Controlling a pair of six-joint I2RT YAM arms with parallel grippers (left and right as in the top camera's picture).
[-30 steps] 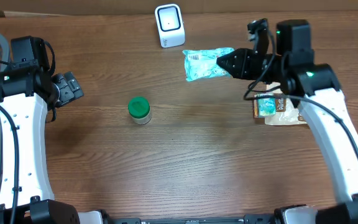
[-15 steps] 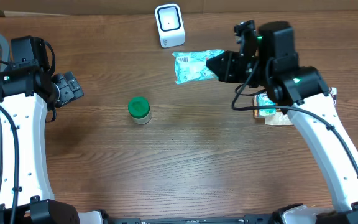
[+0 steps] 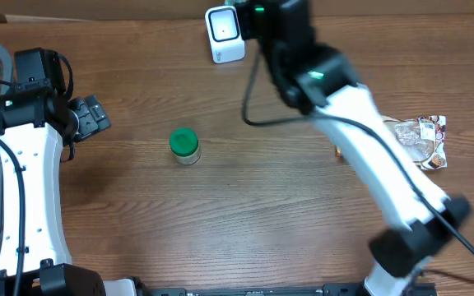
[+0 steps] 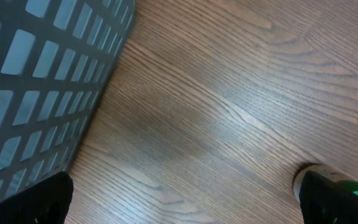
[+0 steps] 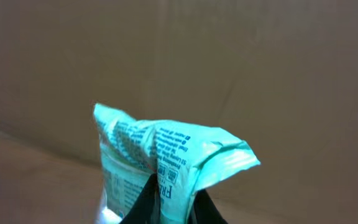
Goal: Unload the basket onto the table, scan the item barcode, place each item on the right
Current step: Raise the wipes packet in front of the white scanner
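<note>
Nearest to us, at the front edge of the tabletop (image 3: 245, 222), we see the bases of both arms, and from the right-hand one the white right arm (image 3: 385, 189) stretches diagonally over the wood toward the far side. A little farther in, on the right, a crinkled snack packet (image 3: 422, 141) lies flat on the tabletop, well apart from everything else. Left of centre, a green-lidded jar (image 3: 184, 144) stands upright on its own. Farther left and slightly beyond it we find the left end effector (image 3: 97, 115), held above the wood with its fingers spread wide. In its wrist view the two dark fingertips sit at opposite lower corners with only wood showing between them, the jar shows just by the right-hand one, and the grey latticed wall of a basket (image 4: 48, 68) fills the upper left. At the far edge stands the white scanner (image 3: 224, 33), upright, and the head of the right arm hangs just beside it. From overhead we see only a sliver of the teal packet (image 5: 160, 149), at the top edge of the view, but the right wrist view shows it plainly: the right end effector (image 5: 166, 205) has its fingers pressed together on the packet's lower edge, pinching it so that it stands up, crumpled, with small dark print facing the camera. Beyond the packet we see a plain brown backdrop (image 5: 291, 74), out of focus
</note>
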